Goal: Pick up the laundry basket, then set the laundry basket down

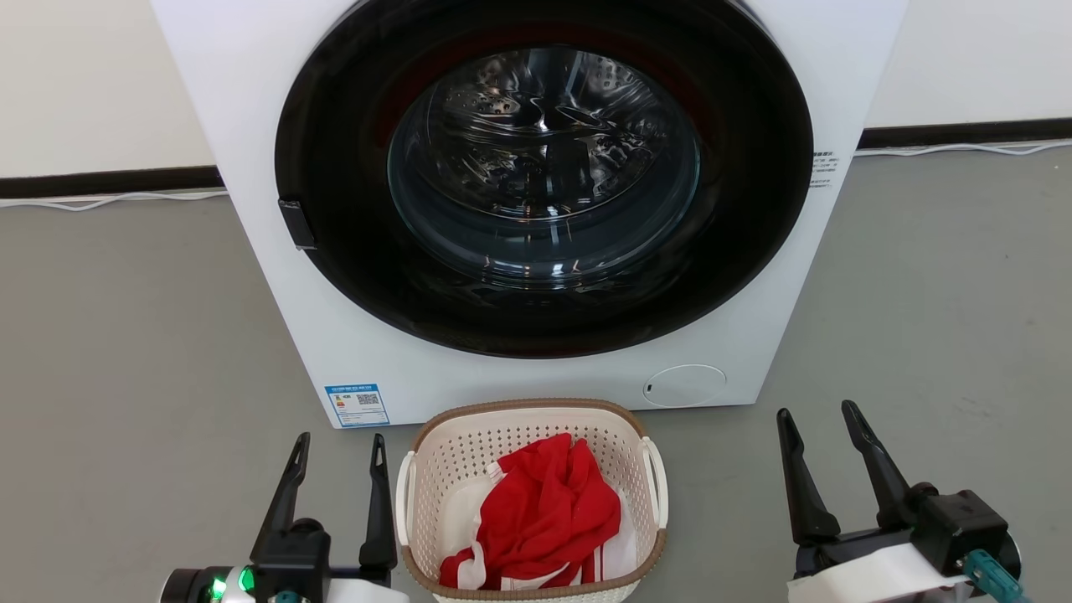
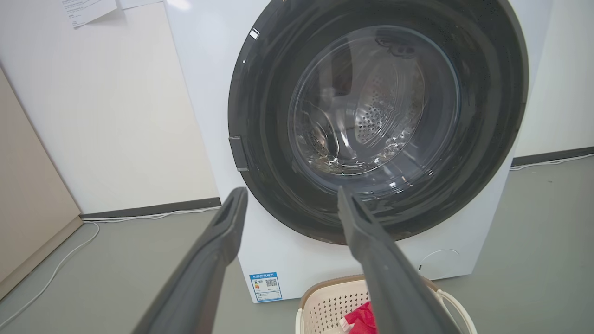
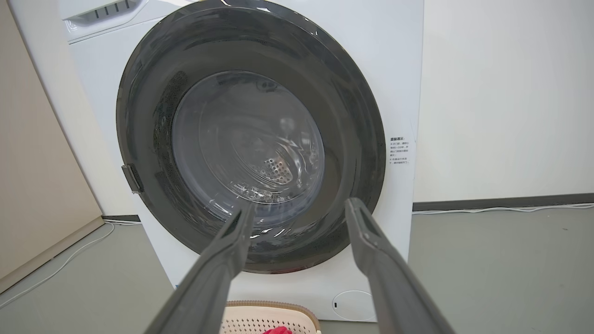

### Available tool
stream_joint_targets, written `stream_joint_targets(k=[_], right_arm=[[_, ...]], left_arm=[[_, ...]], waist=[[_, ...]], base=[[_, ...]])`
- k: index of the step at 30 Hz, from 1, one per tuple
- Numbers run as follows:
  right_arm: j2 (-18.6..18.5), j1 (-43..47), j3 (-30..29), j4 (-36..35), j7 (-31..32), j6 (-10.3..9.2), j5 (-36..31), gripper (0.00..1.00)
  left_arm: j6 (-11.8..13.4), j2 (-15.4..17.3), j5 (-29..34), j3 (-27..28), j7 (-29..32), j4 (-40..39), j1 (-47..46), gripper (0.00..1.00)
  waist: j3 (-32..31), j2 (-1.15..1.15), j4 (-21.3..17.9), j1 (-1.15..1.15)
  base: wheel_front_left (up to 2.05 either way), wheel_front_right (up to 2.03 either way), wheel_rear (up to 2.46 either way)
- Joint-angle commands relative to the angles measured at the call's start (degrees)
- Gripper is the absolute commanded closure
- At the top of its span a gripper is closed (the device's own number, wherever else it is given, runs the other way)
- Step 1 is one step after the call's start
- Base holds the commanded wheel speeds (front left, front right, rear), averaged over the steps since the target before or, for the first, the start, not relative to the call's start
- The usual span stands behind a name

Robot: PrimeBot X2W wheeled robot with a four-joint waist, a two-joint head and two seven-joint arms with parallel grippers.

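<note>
Down on the grey floor, right at the foot of the washing machine, we have the laundry basket sitting upright, its far rim just short of the machine's front. A red cloth with white trim is heaped inside it. We've got both grippers low in the head view, one on either side of the basket, neither touching it. Our left gripper hangs just beside the basket's left handle, fingers spread apart with nothing between them. Our right gripper sits farther out from the right handle, fingers likewise parted and empty. Both pairs point toward the machine. Its round dark door is closed, and the steel drum glints behind the glass. From the wrist views we catch the basket's rim peeking in at the bottom edge. A white cable runs along the foot of the wall.
</note>
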Motion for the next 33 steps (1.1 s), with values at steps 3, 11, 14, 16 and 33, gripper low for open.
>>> stream_joint_targets(k=[3,11,14,16,33], right_arm=[[-0.6,-1.2,1.8,-2.0,-1.2,0.42,-1.6,0.0],[-0.6,-1.2,1.8,-1.9,-1.2,0.42,-1.5,0.0],[-0.6,-1.1,1.8,-1.9,-1.2,0.42,-1.6,0.0],[-0.6,-1.1,1.8,-1.9,-1.2,0.42,-1.6,0.0],[-0.6,-0.9,2.0,-2.1,-1.2,0.42,-1.3,0.0]], left_arm=[[0.4,-0.3,1.9,1.8,-0.8,-2.1,-0.8,0.0],[-0.5,-0.9,1.8,2.6,-0.8,-1.5,-0.6,0.0],[-0.7,-1.1,2.0,2.8,-0.8,-1.4,-0.5,0.0],[-0.9,-1.3,2.1,2.9,-0.8,-1.4,-0.5,0.0],[-1.9,-2.2,2.6,3.7,-0.8,-1.8,0.0,0.0]], waist=[[0.0,0.0,0.0,0.0],[-0.1,0.0,0.0,0.0],[-0.1,0.0,0.0,0.0],[-0.1,0.0,0.0,0.0],[0.2,0.0,0.0,0.0]], base=[[0.0,0.0,0.0],[0.0,0.0,0.0],[0.0,0.0,0.0],[0.0,0.0,0.0],[0.0,0.0,0.0]])
